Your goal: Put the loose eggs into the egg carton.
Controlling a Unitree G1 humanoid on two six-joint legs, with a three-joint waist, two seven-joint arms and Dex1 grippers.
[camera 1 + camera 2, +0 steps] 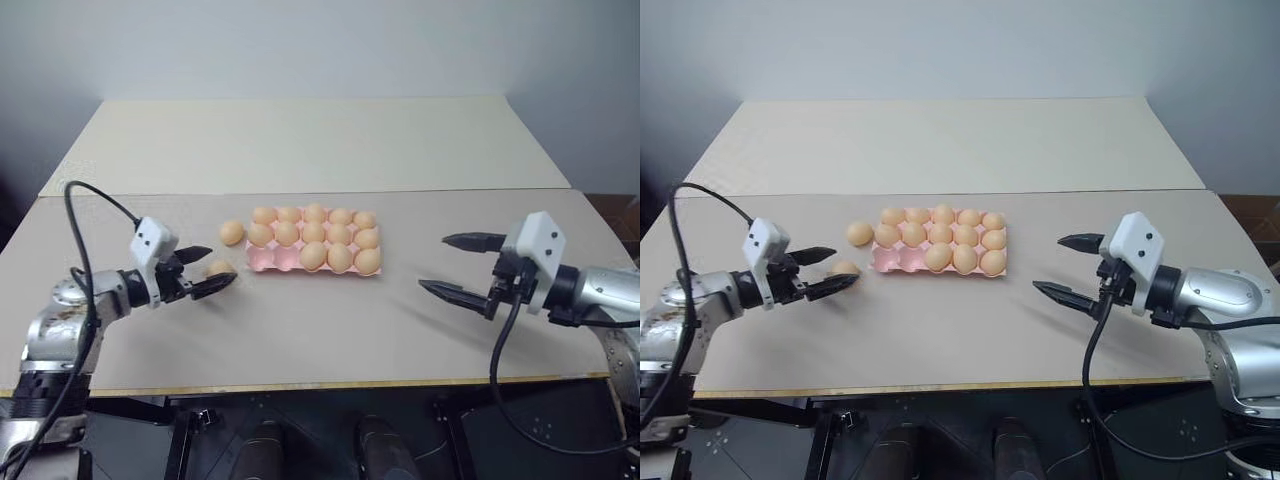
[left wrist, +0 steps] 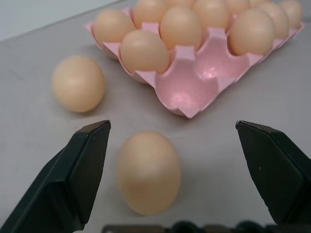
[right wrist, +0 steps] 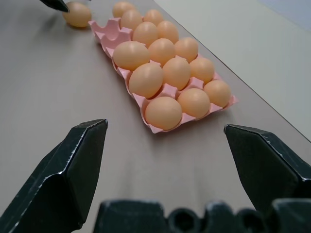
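The pink egg carton (image 1: 265,260) lies mid-table, and eggs fill most of its cups. Its two cups (image 2: 187,90) at the near left corner are bare. Two loose eggs lie on the table left of the carton. One egg (image 1: 232,232) rests just off the carton's far left corner. The nearer egg (image 2: 148,172) sits between the spread fingers of my left gripper (image 1: 217,267), which is open around it without squeezing it. My right gripper (image 1: 435,262) hovers open to the right of the carton, holding nothing.
A second pale table (image 1: 310,140) butts against the far side of the work table. The table's front edge (image 1: 330,385) runs just below both arms. A black cable (image 1: 85,200) loops over my left arm.
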